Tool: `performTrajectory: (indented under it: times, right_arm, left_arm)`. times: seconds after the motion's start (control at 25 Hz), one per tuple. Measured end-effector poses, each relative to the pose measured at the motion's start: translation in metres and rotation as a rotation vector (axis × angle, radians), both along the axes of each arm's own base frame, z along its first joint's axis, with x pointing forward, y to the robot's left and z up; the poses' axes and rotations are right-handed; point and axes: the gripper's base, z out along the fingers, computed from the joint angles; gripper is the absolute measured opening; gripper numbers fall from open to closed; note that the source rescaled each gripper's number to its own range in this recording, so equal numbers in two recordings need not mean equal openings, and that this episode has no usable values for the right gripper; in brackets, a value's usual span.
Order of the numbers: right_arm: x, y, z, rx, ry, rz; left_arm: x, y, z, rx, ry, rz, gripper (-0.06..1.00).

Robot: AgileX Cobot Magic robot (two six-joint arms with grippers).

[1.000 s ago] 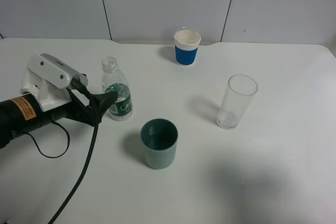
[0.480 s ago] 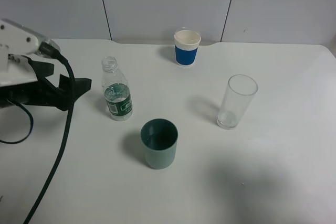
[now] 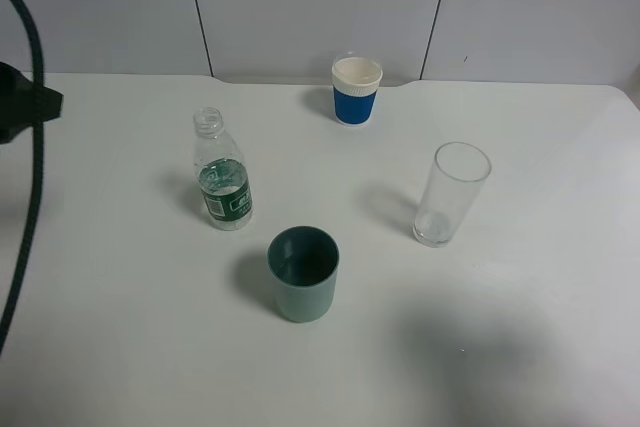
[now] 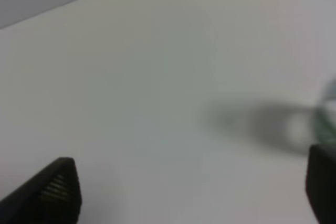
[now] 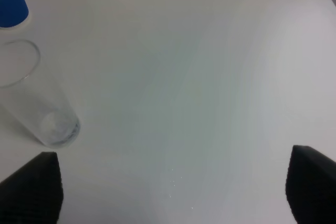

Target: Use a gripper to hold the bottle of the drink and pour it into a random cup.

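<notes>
The bottle of the drink, clear with a green label and no cap, stands upright on the white table, with nothing touching it. The teal cup stands a short way in front of it and to its right. Only a black fingertip of my left gripper and its cable show at the far left edge, well clear of the bottle. In the left wrist view my left gripper is open over bare table, and a blurred edge of the bottle shows at the side. My right gripper is open and holds nothing.
A blue-and-white paper cup stands at the back near the wall. A tall clear glass stands to the right of the middle; it also shows in the right wrist view as the glass. A black cable hangs down the left edge.
My left arm has pulled back to the left and upward, away from the bottle, and is almost out of the overhead view. The bottle, cups and glass have not moved.
</notes>
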Motion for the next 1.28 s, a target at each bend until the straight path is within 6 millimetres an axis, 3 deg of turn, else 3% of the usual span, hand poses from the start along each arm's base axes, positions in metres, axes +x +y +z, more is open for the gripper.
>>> performTrajectory:
  times: [0.24, 0.52, 0.76, 1.28]
  right_arm:
    - [0.0, 0.0, 0.0, 0.0, 0.0, 0.0]
    - [0.0, 0.0, 0.0, 0.0, 0.0, 0.0]
    - [0.0, 0.0, 0.0, 0.0, 0.0, 0.0]
    - [0.0, 0.0, 0.0, 0.0, 0.0, 0.0]
  left_arm:
    - [-0.03, 0.03, 0.024, -0.031, -0.128, 0.173, 0.67]
    - [-0.073, 0.046, 0.039, -0.062, -0.217, 0.331, 0.67]
    - [-0.107, 0.048, 0.032, -0.072, -0.144, 0.428, 0.67]
    - [-0.169, 0.037, 0.009, -0.125, -0.083, 0.452, 0.67]
